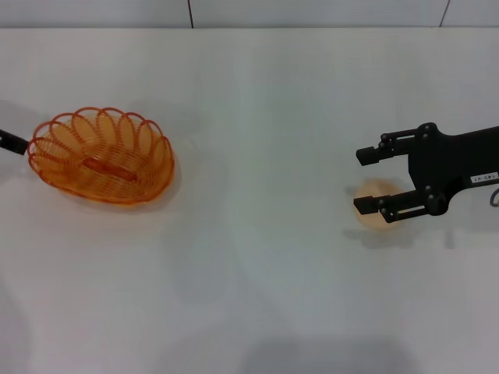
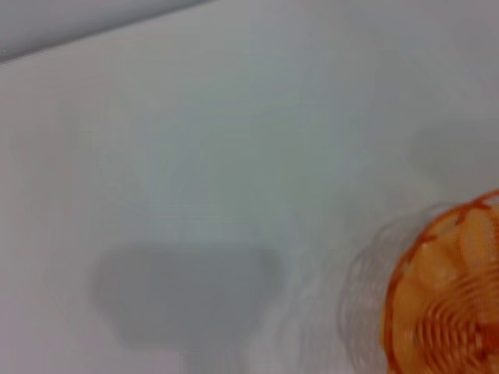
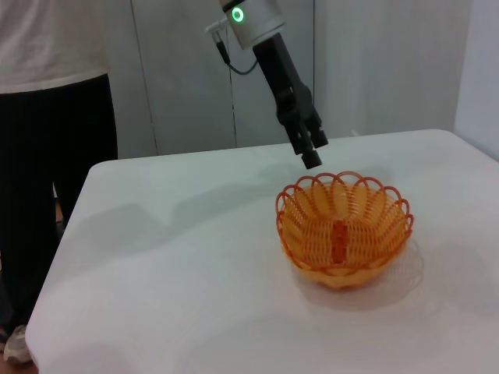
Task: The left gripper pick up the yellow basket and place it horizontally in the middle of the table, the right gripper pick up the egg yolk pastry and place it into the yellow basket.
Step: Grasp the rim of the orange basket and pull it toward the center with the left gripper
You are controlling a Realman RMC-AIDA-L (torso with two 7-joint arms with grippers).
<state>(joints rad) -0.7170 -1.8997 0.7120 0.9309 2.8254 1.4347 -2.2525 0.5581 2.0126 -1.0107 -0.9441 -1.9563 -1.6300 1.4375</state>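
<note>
The yellow basket stands upright on the left part of the white table. It shows in the right wrist view and partly in the left wrist view. My left gripper hangs just outside the basket's outer rim, and only its black tip shows at the head view's left edge. The egg yolk pastry lies on the table at the right. My right gripper is open over it, with the lower finger crossing the pastry's near side and the upper finger apart from it.
A person in a white top and dark trousers stands by the table's edge on the left-arm side. Pale cabinet panels rise behind the table. Bare table surface lies between basket and pastry.
</note>
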